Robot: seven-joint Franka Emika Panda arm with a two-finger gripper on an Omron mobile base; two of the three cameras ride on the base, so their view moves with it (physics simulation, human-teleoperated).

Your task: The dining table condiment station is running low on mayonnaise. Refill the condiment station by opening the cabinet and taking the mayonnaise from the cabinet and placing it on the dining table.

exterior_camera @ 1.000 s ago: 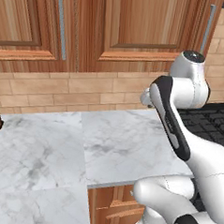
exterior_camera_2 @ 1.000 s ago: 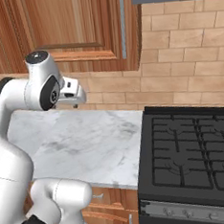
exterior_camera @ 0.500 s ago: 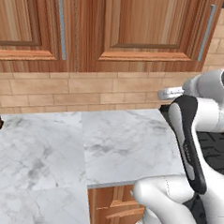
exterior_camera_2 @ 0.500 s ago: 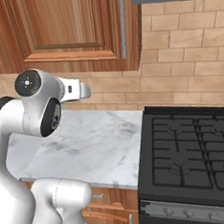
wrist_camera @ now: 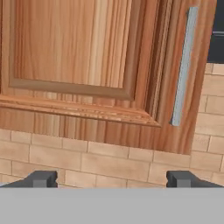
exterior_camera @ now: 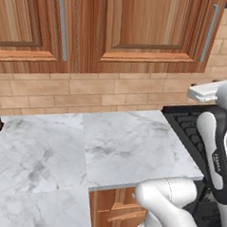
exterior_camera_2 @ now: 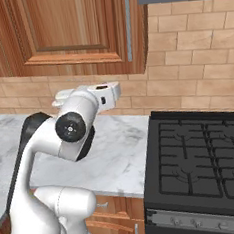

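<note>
Tool (wrist_camera: pixel 111 178) jaws stand wide apart, gripping nothing, aimed at the cabinet (wrist_camera: pixel 87 65) from below its lower edge. Up and to the right of the tool runs the door's handle (wrist_camera: pixel 183 65), a long grey upright bar, apart from both fingertips (wrist_camera: pixel 41 178). Beneath the tool lies the marble counter (exterior_camera: pixel 123 144). The door is shut, so the mayonnaise stays hidden. That bar looks rigid and smooth; gripping it across its lower half should be the best hold.
</note>
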